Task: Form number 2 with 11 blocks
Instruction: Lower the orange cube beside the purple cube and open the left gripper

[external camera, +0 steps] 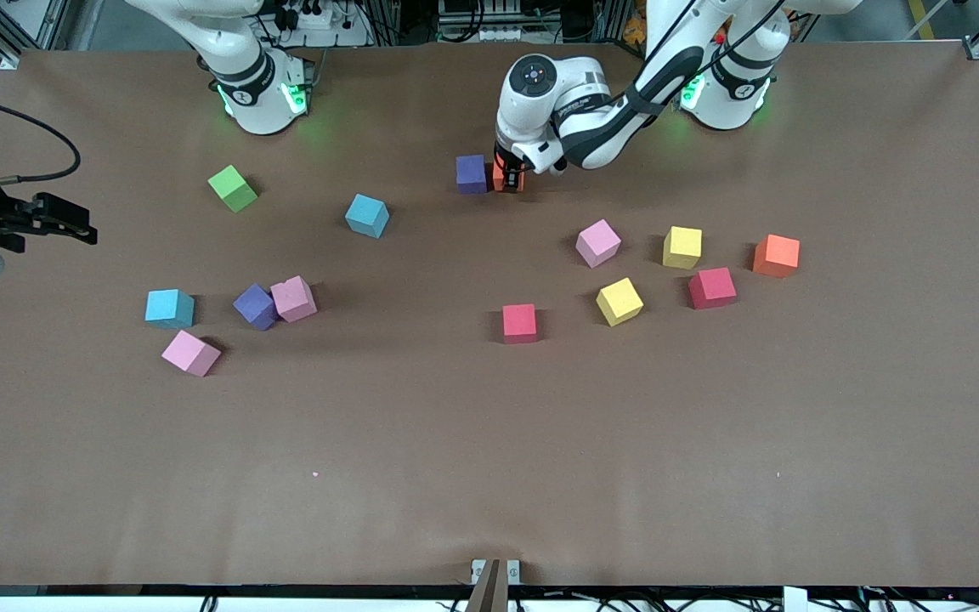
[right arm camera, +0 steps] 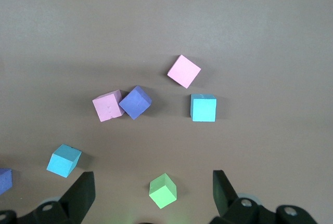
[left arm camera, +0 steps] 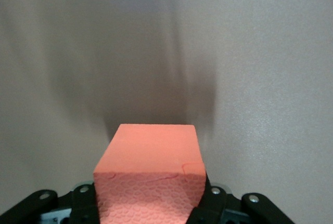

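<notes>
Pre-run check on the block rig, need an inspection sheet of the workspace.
Surface: brown table cover, flat, two tiny specks.
Job's things: no digit formed yet. Held orange block beside first purple block. Toward the left arm's end: pink, yellows, reds, second orange. Toward the right arm's end: light blues, second purple touching a pink, another pink.
Clutter: lime-green cube.
Grippers: left gripper jaws shut on the held orange block; right gripper jaws open, waiting at the right arm's end.
Cables: black cable looping to the right gripper.
Surroundings: metal frame, wiring past the bases.
</notes>
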Motion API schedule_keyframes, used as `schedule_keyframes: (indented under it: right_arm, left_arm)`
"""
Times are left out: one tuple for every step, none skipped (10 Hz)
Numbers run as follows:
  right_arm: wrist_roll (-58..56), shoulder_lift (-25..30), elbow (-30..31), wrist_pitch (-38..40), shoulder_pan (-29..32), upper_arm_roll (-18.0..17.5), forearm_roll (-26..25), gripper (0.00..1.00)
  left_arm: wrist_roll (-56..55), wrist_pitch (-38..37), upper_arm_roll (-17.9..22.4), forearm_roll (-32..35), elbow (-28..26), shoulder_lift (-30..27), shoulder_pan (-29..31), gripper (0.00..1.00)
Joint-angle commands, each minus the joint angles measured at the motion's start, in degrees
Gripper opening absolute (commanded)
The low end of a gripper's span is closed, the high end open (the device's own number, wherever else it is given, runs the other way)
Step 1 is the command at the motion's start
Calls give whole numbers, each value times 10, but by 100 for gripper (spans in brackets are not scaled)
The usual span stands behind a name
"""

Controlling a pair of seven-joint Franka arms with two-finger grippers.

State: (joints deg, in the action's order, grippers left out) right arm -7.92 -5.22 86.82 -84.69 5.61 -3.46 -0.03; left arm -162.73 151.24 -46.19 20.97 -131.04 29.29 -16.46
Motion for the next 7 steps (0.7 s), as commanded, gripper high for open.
schedule_keyframes:
  right_arm:
    - [-4,-9,-17,9,13,-8,9,100]
    - [-4,-9,-17,9,15,-8,9,100]
    - [-4,-9,-17,9,15,-8,9,100]
    - [-4,-9,-17,9,15,-8,7,100]
    - [-3,-10,-17,9,15,-8,6,100]
    - [-3,-9,-17,8,15,-8,6,100]
    - [-3,-11,-17,7,14,-8,5,100]
  left_arm:
    - [-220,6,0,86,11,16,-9,64]
    - [-222,6,0,86,11,16,-9,64]
    - [-226,6,0,86,12,17,-12,66]
    - [-241,6,0,86,15,17,-12,66]
    - [-253,6,0,86,16,17,-12,66]
    - [-266,6,0,86,16,17,-16,66]
    - [-281,6,0,86,17,17,-22,66]
